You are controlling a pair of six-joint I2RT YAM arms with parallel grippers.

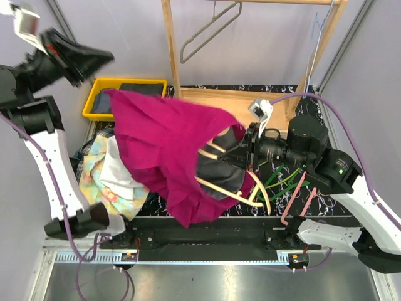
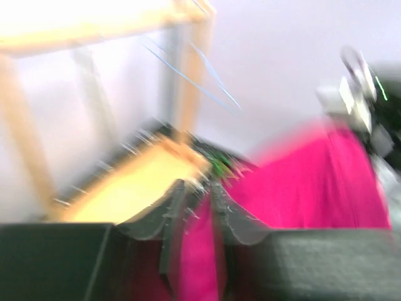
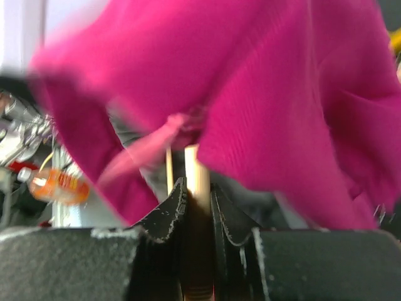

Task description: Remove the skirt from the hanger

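Probably a robotics lab: grey panel walls (image 1: 263, 44) enclose a wooden rack (image 1: 168, 44).

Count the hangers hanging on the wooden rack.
2 on the rack: a grey hanger toward the left, a thin blue hanger at the right end. The frame's top edge may hide more.

Bright, even light; wrist views motion-blurred, smearing the skirt (image 2: 313, 182).

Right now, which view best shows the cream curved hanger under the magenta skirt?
The top external view: the cream curved hanger shows its arms poking out below the magenta skirt. The right wrist view shows only a short cream bar pinched in the right gripper. The left wrist view is blurred and shows no cream hanger.
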